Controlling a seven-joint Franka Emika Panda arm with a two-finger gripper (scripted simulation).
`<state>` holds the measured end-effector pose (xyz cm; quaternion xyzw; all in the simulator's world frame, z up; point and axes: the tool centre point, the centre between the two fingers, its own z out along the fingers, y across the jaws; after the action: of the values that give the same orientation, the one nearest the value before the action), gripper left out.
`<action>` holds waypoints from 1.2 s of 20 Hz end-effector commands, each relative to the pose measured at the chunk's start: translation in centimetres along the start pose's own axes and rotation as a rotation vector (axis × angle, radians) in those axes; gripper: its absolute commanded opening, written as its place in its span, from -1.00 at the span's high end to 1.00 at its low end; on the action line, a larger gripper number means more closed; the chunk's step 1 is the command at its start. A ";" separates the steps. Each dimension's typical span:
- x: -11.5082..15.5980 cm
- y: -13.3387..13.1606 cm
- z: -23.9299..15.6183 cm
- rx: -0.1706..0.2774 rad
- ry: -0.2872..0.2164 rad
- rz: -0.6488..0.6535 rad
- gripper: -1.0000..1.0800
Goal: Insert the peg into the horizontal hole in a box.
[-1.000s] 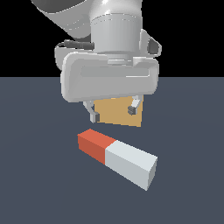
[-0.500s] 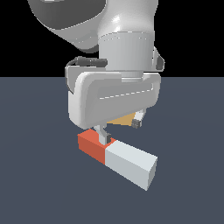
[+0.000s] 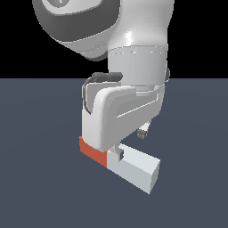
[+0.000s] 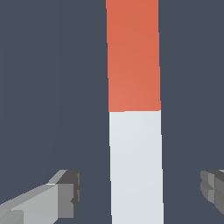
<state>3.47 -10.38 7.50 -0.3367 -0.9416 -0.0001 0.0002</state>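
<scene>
Peg (image 4: 134,131) first: it's a long square-section bar, shorter red part plus a longer pale grey-white part, lying flat on the dark blue-grey bench (image 3: 40,187). My gripper (image 4: 140,192) is low over it with the jaws spread wide, one finger (image 4: 65,192) on each side of the white part and clear bench showing between pads and bar, so nothing is grasped yet. I'm straddling it just past the red/white seam; my guess is that a hold near the middle keeps the bar level and leaves one end free to lead into the hole. In the exterior view my white hand housing (image 3: 120,118) covers most of the red end. As for the tan box and its hole, I can't see them in either view right now, so nothing to report inside.
</scene>
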 end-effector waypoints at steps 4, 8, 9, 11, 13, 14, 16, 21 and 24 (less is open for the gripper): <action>-0.3 0.1 0.3 0.000 0.000 -0.030 -0.92; -0.3 0.1 0.3 0.000 0.000 -0.026 -0.92; -0.3 0.1 0.2 0.000 0.000 -0.025 -0.92; -0.3 0.1 0.3 0.000 0.000 -0.026 -0.92; -0.3 0.1 0.6 0.000 0.000 -0.026 -0.92; -0.3 0.1 0.8 0.000 0.000 -0.026 -0.92; -0.3 0.1 1.6 0.000 0.000 -0.026 -0.92; -0.2 0.1 4.1 0.000 0.000 -0.026 -0.92; -0.2 0.1 5.0 0.000 0.000 -0.026 -0.92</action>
<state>3.59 -10.43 2.88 -0.3244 -0.9459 0.0001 0.0008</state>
